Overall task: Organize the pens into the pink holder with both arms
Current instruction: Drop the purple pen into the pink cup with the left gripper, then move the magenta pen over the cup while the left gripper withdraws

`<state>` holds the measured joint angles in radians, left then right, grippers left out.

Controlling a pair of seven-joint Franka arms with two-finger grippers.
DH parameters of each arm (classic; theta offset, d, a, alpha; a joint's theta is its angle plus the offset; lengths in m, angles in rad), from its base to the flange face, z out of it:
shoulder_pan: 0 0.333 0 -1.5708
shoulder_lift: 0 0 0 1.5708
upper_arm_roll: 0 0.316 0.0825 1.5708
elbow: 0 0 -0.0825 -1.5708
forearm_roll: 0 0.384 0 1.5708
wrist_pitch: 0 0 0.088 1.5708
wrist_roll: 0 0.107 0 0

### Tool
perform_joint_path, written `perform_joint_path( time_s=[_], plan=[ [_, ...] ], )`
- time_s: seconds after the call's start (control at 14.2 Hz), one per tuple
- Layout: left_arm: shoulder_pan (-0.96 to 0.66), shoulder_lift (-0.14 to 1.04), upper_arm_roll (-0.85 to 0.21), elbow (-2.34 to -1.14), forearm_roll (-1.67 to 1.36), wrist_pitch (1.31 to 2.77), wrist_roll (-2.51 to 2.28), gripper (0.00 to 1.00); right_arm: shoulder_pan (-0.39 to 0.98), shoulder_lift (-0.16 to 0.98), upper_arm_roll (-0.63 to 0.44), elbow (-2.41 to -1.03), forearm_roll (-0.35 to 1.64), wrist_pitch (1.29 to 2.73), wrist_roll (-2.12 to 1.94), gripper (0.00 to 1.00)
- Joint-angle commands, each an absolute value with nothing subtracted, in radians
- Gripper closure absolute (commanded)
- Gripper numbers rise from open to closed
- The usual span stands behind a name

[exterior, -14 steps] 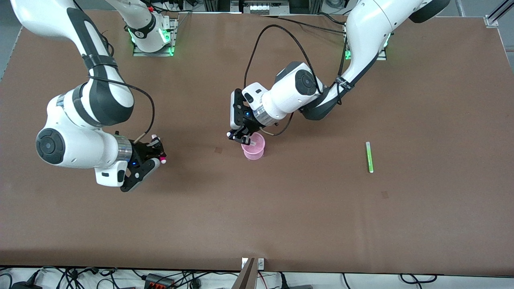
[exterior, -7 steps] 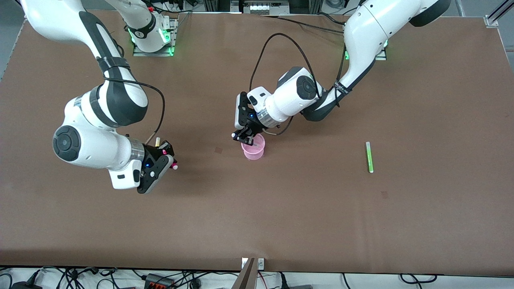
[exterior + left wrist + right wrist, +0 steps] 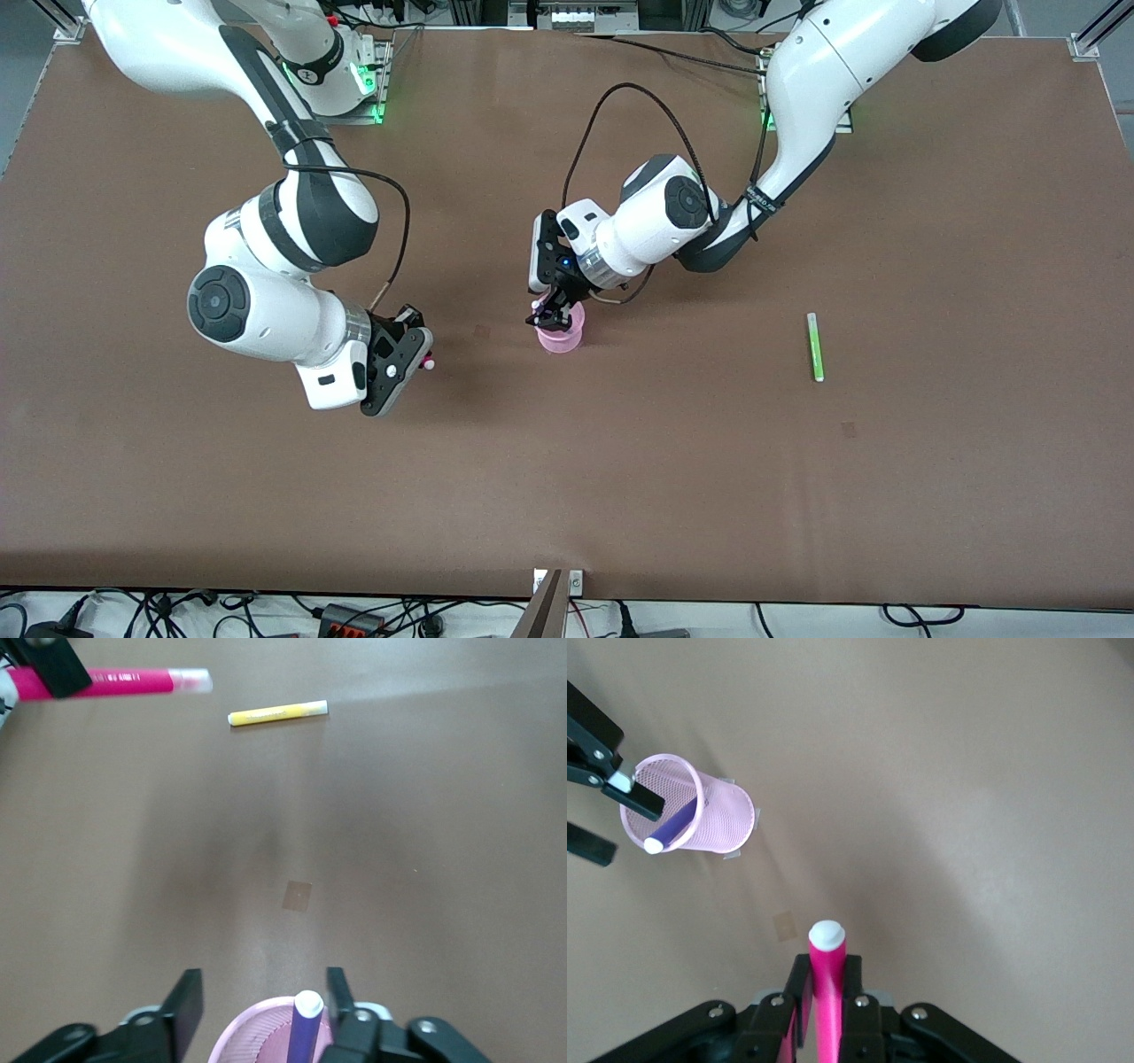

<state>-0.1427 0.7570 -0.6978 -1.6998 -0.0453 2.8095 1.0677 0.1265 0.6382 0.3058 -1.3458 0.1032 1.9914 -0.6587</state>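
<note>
The pink holder [image 3: 563, 339] stands upright mid-table. My left gripper [image 3: 545, 312] hangs just over its rim, open and empty; the left wrist view shows its jaws [image 3: 261, 992] spread on either side of the holder [image 3: 252, 1043]. The dark purple-blue pen [image 3: 305, 1032] leans inside the holder, whitish end up. My right gripper [image 3: 415, 347] is shut on the magenta pen [image 3: 827, 988], in the air toward the right arm's end from the holder [image 3: 700, 811]. The light green pen [image 3: 813, 346] lies toward the left arm's end. The yellow pen [image 3: 277, 713] lies on the table and is hidden in the front view.
A small darker square patch [image 3: 481, 331] marks the brown tabletop between the right gripper and the holder. Another patch [image 3: 849, 430] lies nearer the front camera than the green pen. The arm bases stand along the table's back edge.
My right arm has carried the magenta pen toward the holder. My left gripper has shifted slightly over the holder, and the purple-blue pen now stands free inside it.
</note>
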Motion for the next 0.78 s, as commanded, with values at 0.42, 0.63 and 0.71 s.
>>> perform_joint_path(
  time_s=[0.42, 0.63, 0.71],
  plan=[
    [0.228, 0.681, -0.901, -1.71, -0.063, 2.269, 0.636, 0.0, 0.166, 0.597, 0.371, -1.385, 0.115, 2.129, -0.707, 1.0],
    [0.271, 0.629, -0.799, -1.697, 0.038, 2.082, 0.56, 0.0, 0.253, 0.598, 0.371, -1.384, 0.114, 2.238, -0.693, 1.0],
    [0.285, 0.618, -0.784, -1.672, 0.063, 2.004, 0.536, 0.0, 0.283, 0.598, 0.371, -1.382, 0.11, 2.267, -0.692, 1.0]
  ],
)
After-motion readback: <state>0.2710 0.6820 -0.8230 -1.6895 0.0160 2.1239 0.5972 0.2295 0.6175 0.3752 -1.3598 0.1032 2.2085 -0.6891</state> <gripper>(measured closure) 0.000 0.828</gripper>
